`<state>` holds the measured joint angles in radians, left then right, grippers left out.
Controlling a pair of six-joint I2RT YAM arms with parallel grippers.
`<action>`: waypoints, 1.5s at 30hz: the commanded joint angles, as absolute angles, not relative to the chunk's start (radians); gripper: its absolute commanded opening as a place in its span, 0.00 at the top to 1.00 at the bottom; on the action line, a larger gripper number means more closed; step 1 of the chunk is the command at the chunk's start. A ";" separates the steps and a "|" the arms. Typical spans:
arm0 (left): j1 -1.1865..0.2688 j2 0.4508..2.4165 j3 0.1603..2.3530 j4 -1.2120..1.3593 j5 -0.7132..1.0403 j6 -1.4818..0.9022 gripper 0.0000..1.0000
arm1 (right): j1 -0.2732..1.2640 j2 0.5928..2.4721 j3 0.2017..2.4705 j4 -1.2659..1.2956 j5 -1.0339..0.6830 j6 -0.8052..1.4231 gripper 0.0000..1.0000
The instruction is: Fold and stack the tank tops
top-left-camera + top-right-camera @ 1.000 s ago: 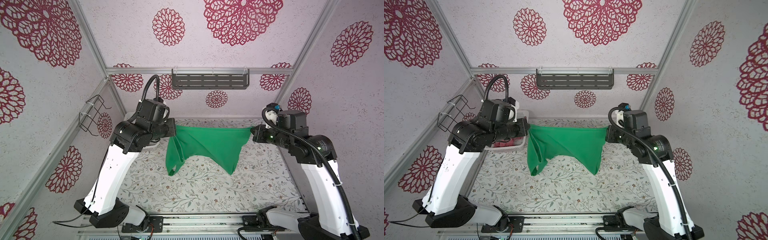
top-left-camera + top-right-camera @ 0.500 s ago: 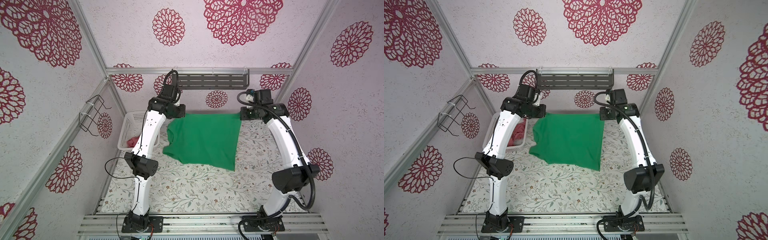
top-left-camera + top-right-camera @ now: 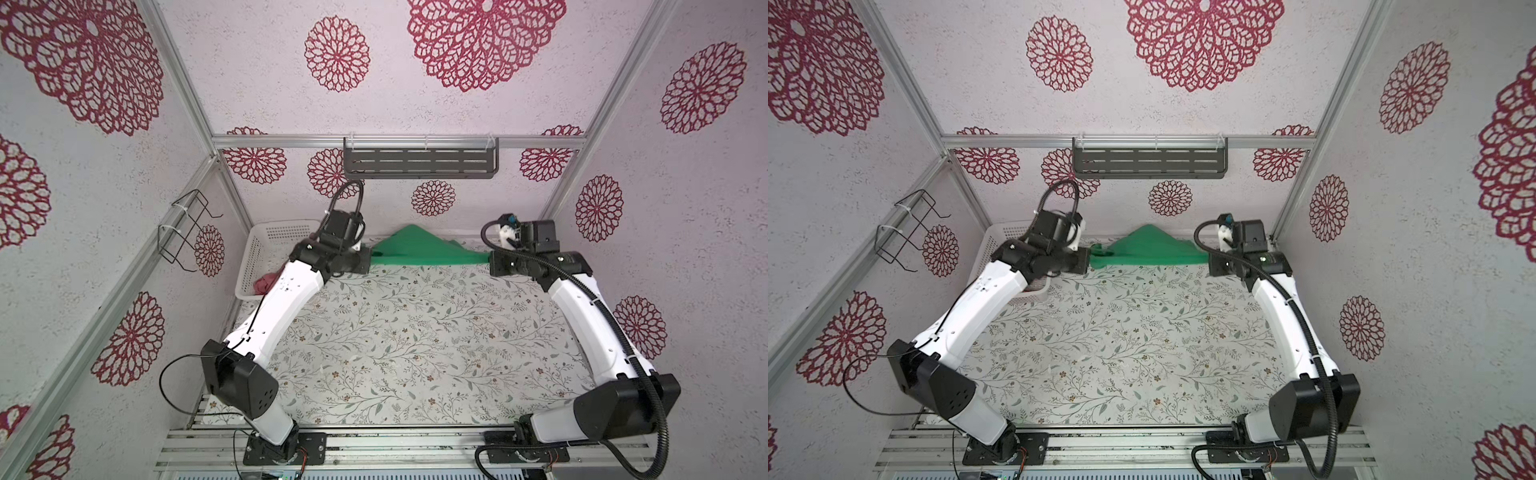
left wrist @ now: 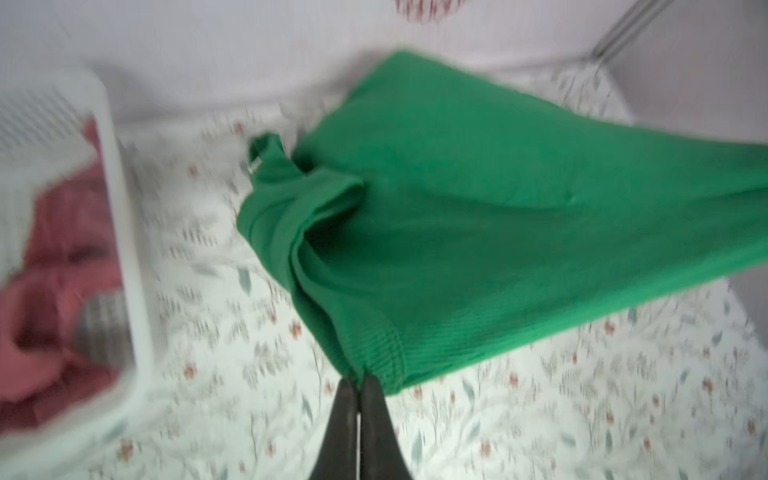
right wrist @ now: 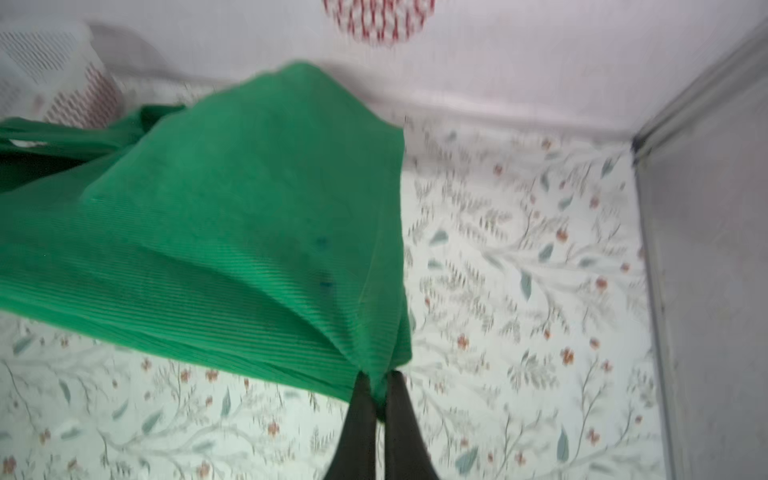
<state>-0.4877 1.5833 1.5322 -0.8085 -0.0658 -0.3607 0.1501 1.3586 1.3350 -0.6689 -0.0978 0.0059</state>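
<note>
**Both arms at the far side of the counter point(image 3: 415, 332), seen in both top views and both wrist views.**

- **Left gripper:** My left gripper point(image 4: 357, 380) is clenched on one corner of the green top point(image 4: 457, 208), with the jaws pinched on a ribbed, stitched edge. A strap loop of the top shows farther from the jaws.
- **Right gripper:** My right gripper point(image 5: 376, 379) is clenched on the opposite corner of the same top.
- **Green top:** In both top views its near edge runs straight and taut from one gripper to the other. Behind that edge the cloth rises to a single peak in front of the back wall. The near part of the top is held off the counter. I cannot tell whether its far part touches.
- **Pink top:** The pink top point(image 3: 266, 284) lies bunched inside the white basket point(image 3: 257, 249). The basket stands at the far left corner of the counter, just beside my left arm, and that arm hides part of it. The two tops are apart.

Both wrist views are blurred.
</note>
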 commanded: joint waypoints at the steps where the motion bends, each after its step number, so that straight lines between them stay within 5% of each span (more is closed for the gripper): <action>1: -0.530 1.474 1.153 -0.569 -0.182 -0.670 1.00 | 0.131 1.220 1.071 -0.566 -0.128 0.099 1.00; 7: -0.791 1.310 0.664 -0.427 -0.400 -1.211 1.00 | 0.133 0.981 0.666 -0.623 -0.168 0.306 1.00; 9: -0.856 1.286 0.634 -0.505 -0.438 -1.308 0.86 | 0.153 0.918 0.638 -0.683 -0.127 0.392 1.00; 13: -0.885 1.214 0.712 -0.711 -0.503 -1.305 0.51 | 0.146 0.940 0.796 -0.871 -0.028 0.440 0.51; 15: -0.867 1.166 0.787 -0.807 -0.537 -1.236 0.43 | 0.146 0.995 0.889 -0.955 0.071 0.416 0.46; 20: -0.686 1.200 0.917 -0.807 -0.403 -1.018 0.50 | 0.149 1.050 0.939 -0.881 0.023 0.419 0.46; 28: -0.701 1.586 1.243 -0.761 -0.237 -0.817 0.64 | 0.184 1.094 0.877 -0.760 -0.058 0.457 0.52; 38: -0.778 1.904 1.392 -0.782 -0.153 -0.790 0.46 | 0.206 1.137 0.850 -0.673 -0.064 0.472 0.51; 42: -0.777 1.923 1.364 -0.766 -0.155 -0.807 0.47 | 0.210 1.158 0.856 -0.651 -0.071 0.465 0.49; 45: -0.777 1.935 1.349 -0.745 -0.139 -0.824 0.57 | 0.210 1.175 0.859 -0.637 -0.079 0.461 0.49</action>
<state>-0.7803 1.9247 1.3602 -0.7677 -0.1593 -0.8124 0.2024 1.1687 0.8433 -0.6628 -0.0650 0.4564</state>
